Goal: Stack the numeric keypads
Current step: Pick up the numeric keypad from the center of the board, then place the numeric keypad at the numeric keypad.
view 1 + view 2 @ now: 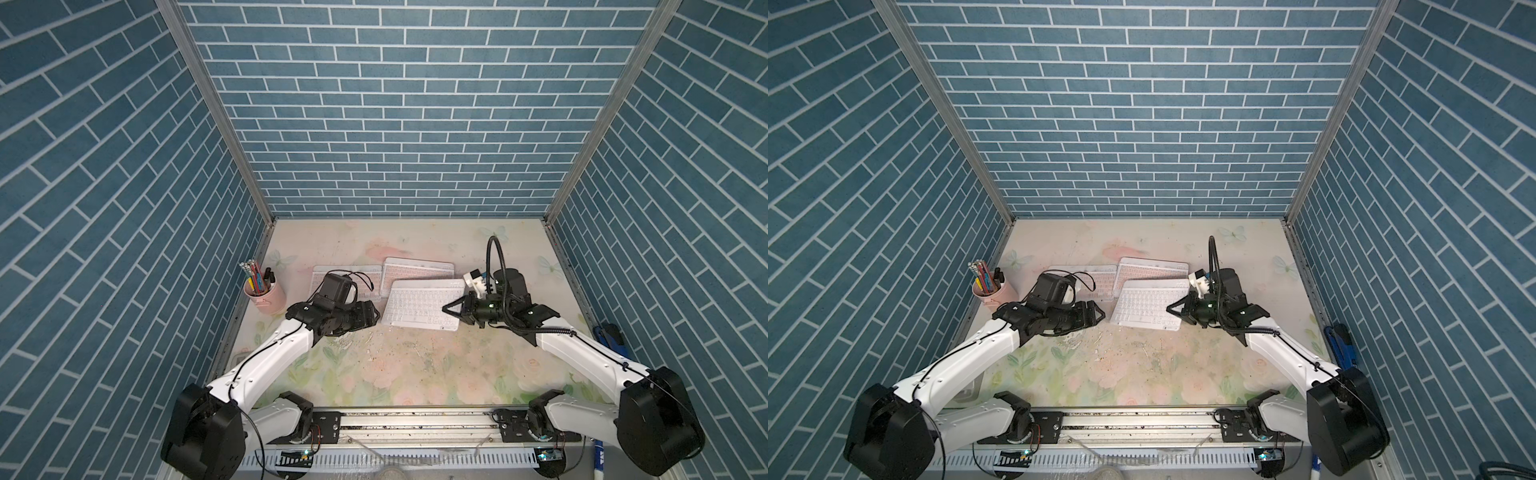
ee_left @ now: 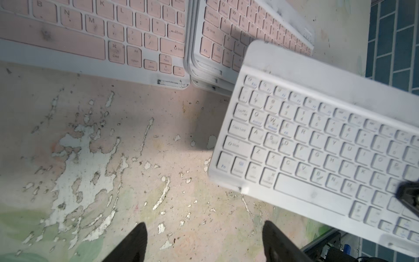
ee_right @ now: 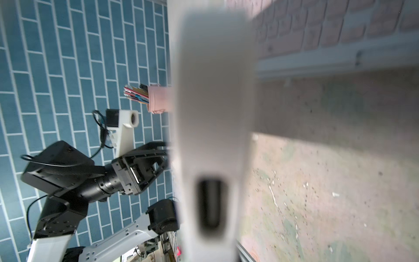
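My right pincer [image 1: 444,308] is pinching the white-keyed keypad [image 1: 415,305] by its right end, jaws pressed onto the thin frame. In the right wrist view that frame is cutting edge-on through the middle as a white blur. The keypad is hanging tilted, slightly off the surface [image 1: 415,374], and is throwing a shadow beneath itself in the left wrist view. Its far corner is overlapping the pile behind it; whether they are touching I cannot tell.

My left pincer [image 2: 205,226] is hovering just left of that keypad, over bare, scuffed surface, its jaws standing partly apart and holding nothing.

Further out, one container is standing at the left wall: a pink cup [image 1: 270,297], upright, holding a bunch of pencils and pens [image 1: 251,272] that are sticking out of its top. They are too small for me to be counting.

Counting keypads, I am seeing three key faces, one white and two pink. The left pink keypad [image 2: 79,45] is lying flat on its own, half hidden under my left wrist in both top views. The right pink keypad [image 1: 417,269] is lying just beside it, topping the pile. In the left wrist view more white frame edges [image 2: 204,82] are showing under it, at least two, their key colours hidden.
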